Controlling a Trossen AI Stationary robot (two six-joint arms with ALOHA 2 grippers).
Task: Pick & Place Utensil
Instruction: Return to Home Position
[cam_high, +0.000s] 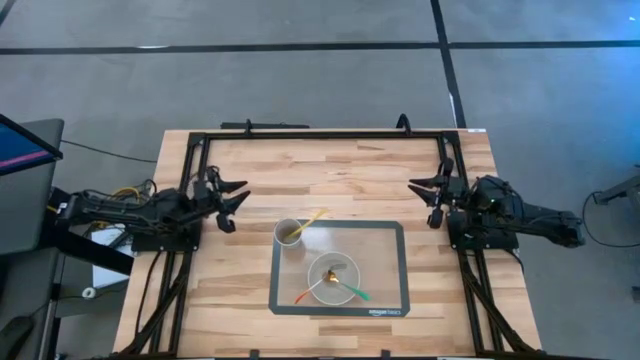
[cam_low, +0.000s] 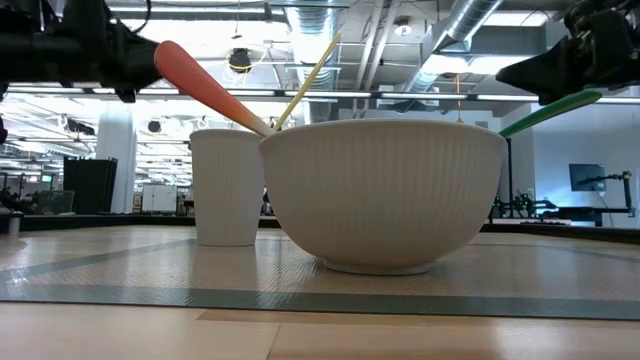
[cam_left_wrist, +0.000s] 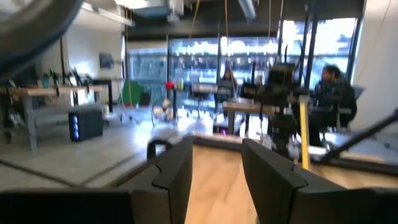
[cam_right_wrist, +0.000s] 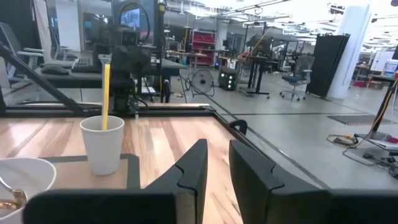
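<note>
A white ribbed bowl (cam_high: 314, 272) stands on the grey mat (cam_high: 385, 240) at the table's middle. An orange-handled utensil (cam_high: 308, 294) and a green-handled utensil (cam_high: 355, 292) lean on its rim, heads inside. A white cup (cam_high: 289, 235) stands on the mat's far left corner with a yellow utensil (cam_high: 313, 219) leaning out of it. My left gripper (cam_high: 232, 205) is open and empty above the table's left side. My right gripper (cam_high: 432, 200) is open and empty above the right side. The cup (cam_right_wrist: 102, 144) and the bowl (cam_right_wrist: 25, 171) show in the right wrist view.
A black frame (cam_high: 320, 133) runs along the table's far, left and right edges. Bare wood lies between each gripper and the mat. In the low view the bowl (cam_low: 385, 190) stands in front, the cup (cam_low: 228, 185) behind it to the left.
</note>
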